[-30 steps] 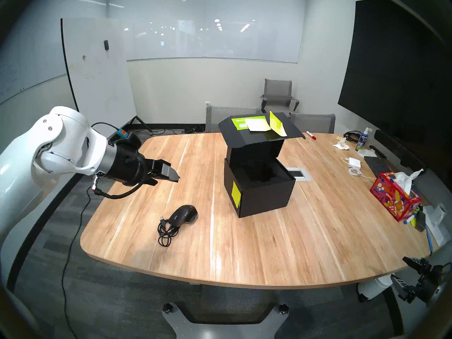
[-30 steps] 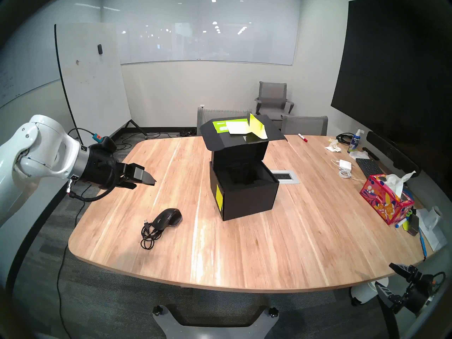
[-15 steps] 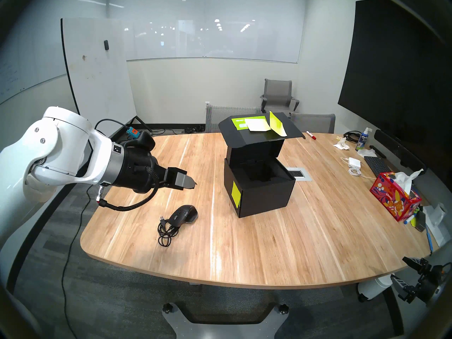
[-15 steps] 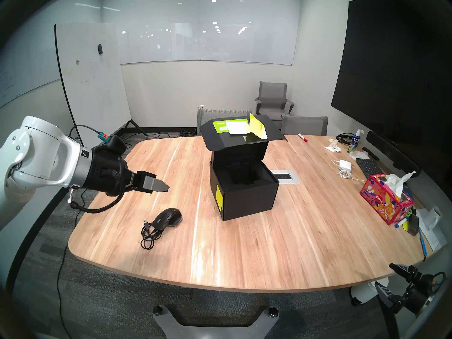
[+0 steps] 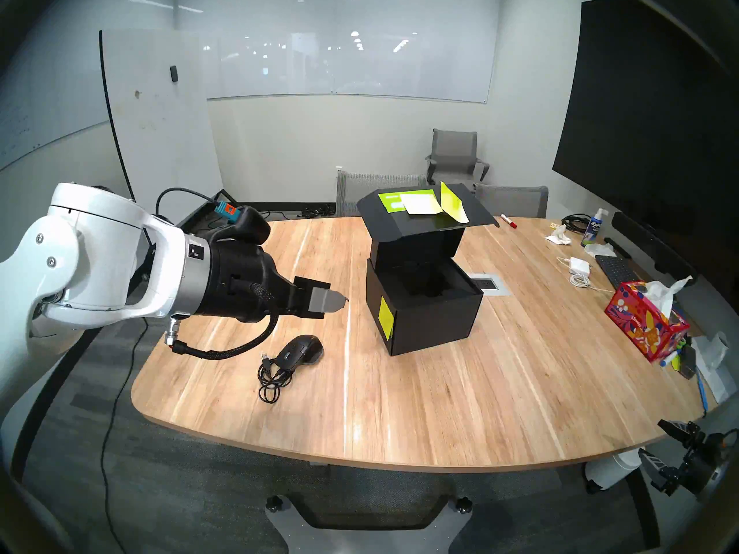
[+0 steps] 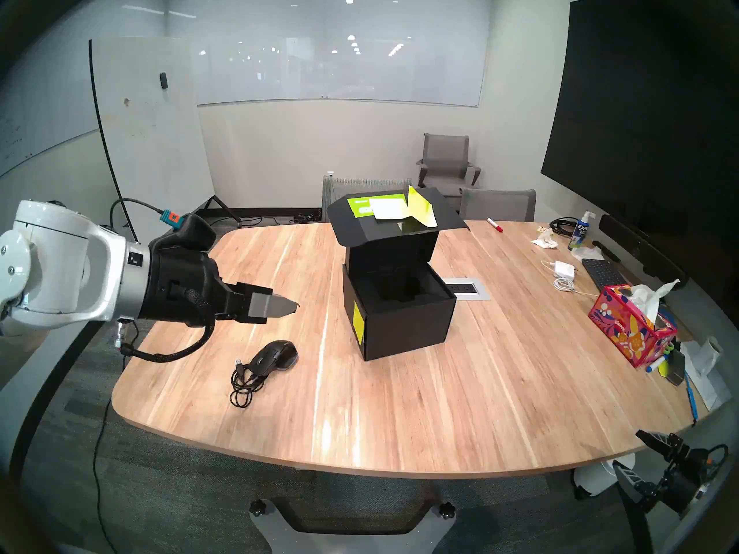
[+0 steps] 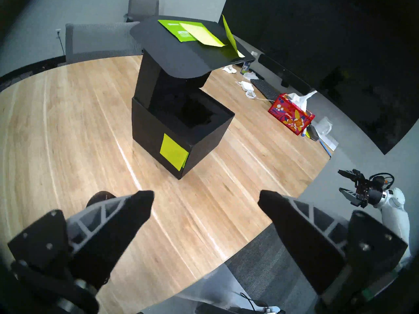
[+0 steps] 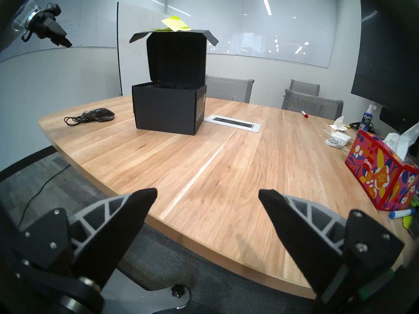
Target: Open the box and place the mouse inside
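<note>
The left gripper [image 5: 338, 301] hangs in the air over the wooden table [image 5: 440, 401], its fingers [image 7: 127, 218] spread wide apart with nothing between them, pointing ahead and slightly downward. Straight ahead of it, well apart, stands the black box [image 5: 426, 313] with its lid [image 5: 424, 217] folded up and back, so the dark moulded hollow inside is open to view; a yellow-green sticky note [image 5: 386, 315] sits on the box wall facing this hand, and more notes and a green label lie on top of the raised lid. The mouse [image 5: 300, 351] lies on the table below the gripper and a little toward the robot, untouched, with its thin black cable [image 5: 272, 377] coiled beside it (in the left wrist view only a dark sliver of it peeks out behind one finger). The right gripper [image 8: 207, 193] sits off the near right corner of the table, low at its edge, its fingers also wide apart and empty; the box is far ahead of it and to its left, and a red floral tissue box [image 8: 385, 177] stands near on its right.
</note>
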Robot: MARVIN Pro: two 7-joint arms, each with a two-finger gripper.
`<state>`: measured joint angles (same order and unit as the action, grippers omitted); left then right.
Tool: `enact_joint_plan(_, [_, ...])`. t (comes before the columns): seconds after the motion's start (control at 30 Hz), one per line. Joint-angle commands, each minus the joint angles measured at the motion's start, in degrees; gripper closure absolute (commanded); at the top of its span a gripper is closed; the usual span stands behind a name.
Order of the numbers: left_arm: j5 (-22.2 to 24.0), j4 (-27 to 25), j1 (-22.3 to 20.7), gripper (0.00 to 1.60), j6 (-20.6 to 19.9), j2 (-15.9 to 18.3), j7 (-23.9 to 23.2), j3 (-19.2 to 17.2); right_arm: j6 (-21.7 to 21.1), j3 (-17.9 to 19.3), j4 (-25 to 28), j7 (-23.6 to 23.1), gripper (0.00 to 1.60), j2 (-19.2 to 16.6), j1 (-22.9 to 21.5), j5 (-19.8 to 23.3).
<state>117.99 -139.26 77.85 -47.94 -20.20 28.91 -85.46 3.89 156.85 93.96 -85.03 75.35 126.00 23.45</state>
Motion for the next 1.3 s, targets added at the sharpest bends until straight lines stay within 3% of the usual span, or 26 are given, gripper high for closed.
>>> enact_joint_plan(0.0, [-1.89, -0.74, 2.44, 0.00, 1.52, -1.62, -2.59, -1.65, 0.01, 0.32, 0.39, 0.03, 0.00, -0.09, -0.04, 0.49])
enact_joint_plan(0.6, [-6.50, -0.74, 2.75, 0.00, 1.33, -5.39, -13.08, -2.31, -0.01, 0.38, 0.43, 0.03, 0.00, -0.06, -0.06, 0.58])
enact_joint_plan(1.27, [-12.59, -0.74, 4.78, 0.00, 1.57, -6.26, -20.10, -3.19, -0.03, 0.42, 0.46, 0.03, 0.00, -0.02, -0.07, 0.68])
